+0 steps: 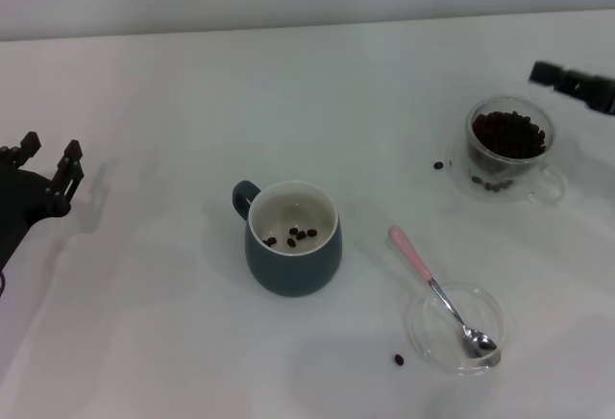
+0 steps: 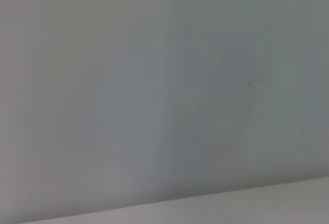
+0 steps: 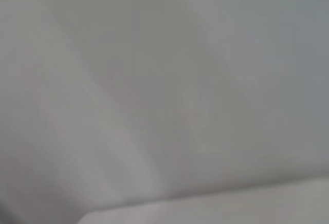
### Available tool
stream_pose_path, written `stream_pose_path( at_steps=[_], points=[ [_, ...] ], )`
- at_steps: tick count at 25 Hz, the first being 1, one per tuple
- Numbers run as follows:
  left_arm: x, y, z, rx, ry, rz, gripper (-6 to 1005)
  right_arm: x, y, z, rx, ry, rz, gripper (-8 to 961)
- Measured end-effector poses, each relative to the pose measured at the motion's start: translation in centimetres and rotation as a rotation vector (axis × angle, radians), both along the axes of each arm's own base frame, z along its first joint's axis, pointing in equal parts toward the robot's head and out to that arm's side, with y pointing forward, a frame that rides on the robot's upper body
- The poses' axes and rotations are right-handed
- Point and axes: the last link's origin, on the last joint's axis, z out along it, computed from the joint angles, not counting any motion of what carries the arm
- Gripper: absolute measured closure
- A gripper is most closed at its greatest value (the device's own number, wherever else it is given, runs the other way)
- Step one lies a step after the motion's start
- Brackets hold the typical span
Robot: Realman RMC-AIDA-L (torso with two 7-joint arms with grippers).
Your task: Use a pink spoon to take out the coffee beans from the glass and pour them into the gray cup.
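Shows nothing but blank pale surface in both wrist views, so no fingers or objects readable there. Cuts off the right gripper (image 1: pixel 574 84) at the right edge of the head view, only a dark tip visible just above and beside the glass (image 1: pixel 507 152); cannot tell whether parted or closed, holding nothing visible. Places the left gripper (image 1: pixel 48 157) at the far left edge, fingers spread apart and empty, well apart from everything. Leaves wide bare white table (image 1: pixel 144 323) between that gripper and the gray cup (image 1: pixel 292 250) at centre, handle toward the back left. Holds a few coffee beans (image 1: pixel 298 236) inside the cup, many more in the glass at right, plus strays on the table. Rests the pink spoon (image 1: pixel 437 289) untouched, bowl in a clear saucer (image 1: pixel 485 318) near the front right, handle angled toward the cup.
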Motion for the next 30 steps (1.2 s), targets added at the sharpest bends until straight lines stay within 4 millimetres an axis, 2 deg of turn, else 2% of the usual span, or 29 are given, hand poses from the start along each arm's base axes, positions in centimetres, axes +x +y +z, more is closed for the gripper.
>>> stream_pose_path(
  at_steps=[6, 13, 20, 30],
  points=[
    [0.1, 0.1, 0.0, 0.002, -0.001, -0.002, 482, 2.3, 0.0, 1.4, 0.215, -0.129, -0.034, 730],
    [-0.1, 0.2, 0.3, 0.02, -0.012, 0.012, 482, 4.8, -0.3, 0.7, 0.383, -0.313, -0.123, 722],
    [-0.1, 0.4, 0.5, 0.037, -0.023, 0.021, 483, 5.5, -0.3, -0.6, 0.462, -0.397, -0.146, 715],
    [-0.4, 0.3, 1.0, 0.07, -0.046, 0.045, 482, 6.5, -1.2, -0.9, 0.61, -0.477, -0.192, 707]
  ],
)
